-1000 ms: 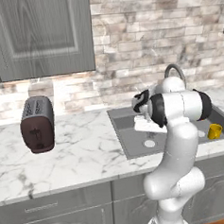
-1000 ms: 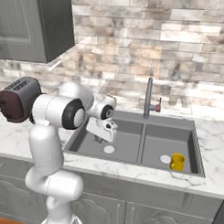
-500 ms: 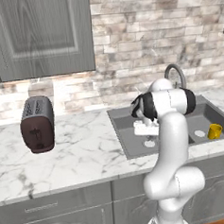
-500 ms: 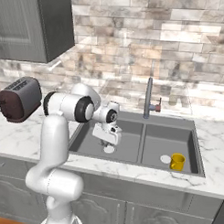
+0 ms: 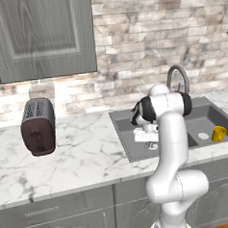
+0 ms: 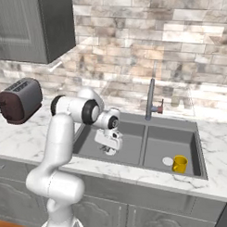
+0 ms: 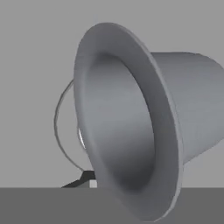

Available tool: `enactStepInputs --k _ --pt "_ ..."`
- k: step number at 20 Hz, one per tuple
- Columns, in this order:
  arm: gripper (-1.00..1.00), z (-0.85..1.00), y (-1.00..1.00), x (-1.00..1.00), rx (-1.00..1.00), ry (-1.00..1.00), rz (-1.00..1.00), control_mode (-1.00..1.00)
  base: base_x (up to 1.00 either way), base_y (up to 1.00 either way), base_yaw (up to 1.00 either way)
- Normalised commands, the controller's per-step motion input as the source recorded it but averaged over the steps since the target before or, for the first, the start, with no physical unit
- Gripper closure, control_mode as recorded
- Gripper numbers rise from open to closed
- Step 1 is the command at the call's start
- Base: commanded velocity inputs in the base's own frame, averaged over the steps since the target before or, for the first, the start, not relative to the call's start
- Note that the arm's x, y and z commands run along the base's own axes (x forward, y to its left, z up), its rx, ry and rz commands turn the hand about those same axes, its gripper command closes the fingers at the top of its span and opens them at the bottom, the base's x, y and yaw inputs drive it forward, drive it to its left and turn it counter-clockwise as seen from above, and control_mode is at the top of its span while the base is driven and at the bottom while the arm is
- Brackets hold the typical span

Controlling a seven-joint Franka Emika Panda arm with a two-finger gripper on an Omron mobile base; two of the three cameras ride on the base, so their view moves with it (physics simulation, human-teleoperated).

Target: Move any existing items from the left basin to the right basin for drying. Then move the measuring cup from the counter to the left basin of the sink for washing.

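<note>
measuring cup (image 7: 144, 127) over left basin (image 6: 128, 134)

A wall of rough stone bricks (image 5: 144, 41) in beige and grey fills the upper part of both base views. A grey panelled wall cupboard (image 5: 38, 37) hangs at the upper left of the left base view. Below the worktop, along the bottom of that frame, run grey cabinet fronts (image 5: 60, 218) with a drawer handle. A dark toaster (image 5: 38, 126) stands at the left. A strip of orange-brown floor (image 6: 5, 223) shows at the lower left corner of the right base view.
</note>
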Motion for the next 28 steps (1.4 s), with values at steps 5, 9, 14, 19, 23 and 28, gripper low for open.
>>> enactStepInputs --k 5,9,14,19,23,28 --pt "1.0 -0.34 -0.07 0.28 0.0 0.0 0.0 -1.0 0.0 0.0 0.0" --pt "-1.0 -0.1 -0.07 0.04 0.0 0.0 0.0 -1.0 0.0 0.0 0.0" --pt "-1.0 0.02 -0.04 -0.01 0.0 -0.01 0.0 -1.0 0.0 0.0 0.0" --pt "-1.0 0.32 -0.03 -0.17 0.0 -0.06 0.0 -1.0 0.0 0.0 0.0" --pt "-1.0 0.73 0.0 -0.24 0.0 -0.07 0.0 -1.0 0.0 0.0 0.0" --pt "-1.0 0.96 0.03 -0.28 -0.01 -0.07 0.0 -1.0 0.0 0.0 0.0"
